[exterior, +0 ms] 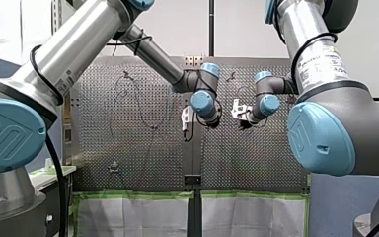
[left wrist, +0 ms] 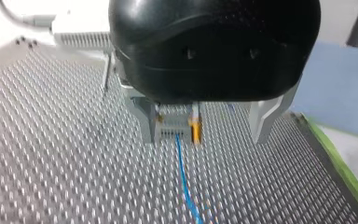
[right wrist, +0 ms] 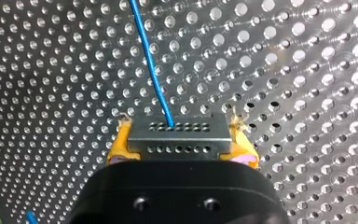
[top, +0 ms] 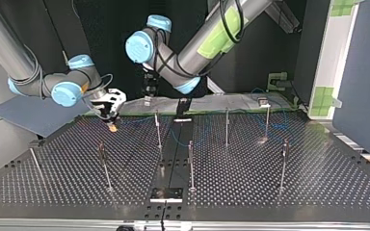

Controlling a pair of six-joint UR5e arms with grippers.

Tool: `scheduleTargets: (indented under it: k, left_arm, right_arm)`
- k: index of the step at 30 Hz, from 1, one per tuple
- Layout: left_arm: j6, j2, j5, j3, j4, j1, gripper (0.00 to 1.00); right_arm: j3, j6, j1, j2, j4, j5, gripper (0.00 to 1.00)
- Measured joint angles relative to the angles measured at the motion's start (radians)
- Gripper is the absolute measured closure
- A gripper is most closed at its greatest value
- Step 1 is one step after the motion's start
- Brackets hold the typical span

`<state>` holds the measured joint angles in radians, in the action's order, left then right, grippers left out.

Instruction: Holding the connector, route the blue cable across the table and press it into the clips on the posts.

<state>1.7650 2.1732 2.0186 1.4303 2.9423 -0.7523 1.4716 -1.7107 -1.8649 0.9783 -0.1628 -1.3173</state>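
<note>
In the right wrist view my right gripper (right wrist: 179,142) is shut on a grey multi-hole connector (right wrist: 177,132), its yellow pads (right wrist: 117,147) on either side. The blue cable (right wrist: 151,65) leaves the connector and runs ahead over the perforated plate. In the left wrist view my left gripper (left wrist: 206,139) stands open, its metal fingers (left wrist: 145,122) wide apart. Just beyond them sits the same connector (left wrist: 175,126), with the cable (left wrist: 184,182) trailing away from it. In the top view my right gripper (top: 111,120) hangs low over the table's far left, and my left gripper (top: 147,98) is close beside it.
Several thin posts with clips stand on the perforated table (top: 318,178), among them a post (top: 158,130), a second post (top: 227,126) and a third post (top: 191,163). A dark strip (top: 171,159) runs down the table's middle. Green-taped white sheets (exterior: 138,212) hang at the front view's near edge.
</note>
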Motion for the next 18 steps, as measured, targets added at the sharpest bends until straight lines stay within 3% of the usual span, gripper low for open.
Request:
scheduleTargets:
  k: [7, 18]
  left_arm:
    - [0.039, 0.023, 0.025, -0.024, -0.054, -0.036, 0.02]
    - [0.069, 0.129, 0.090, -0.130, 0.034, -0.044, 0.02]
  right_arm:
    - [0.000, 0.000, 0.013, 0.001, 0.016, 0.001, 1.00]
    - [-0.001, 0.005, 0.023, 0.001, 0.039, 0.001, 1.00]
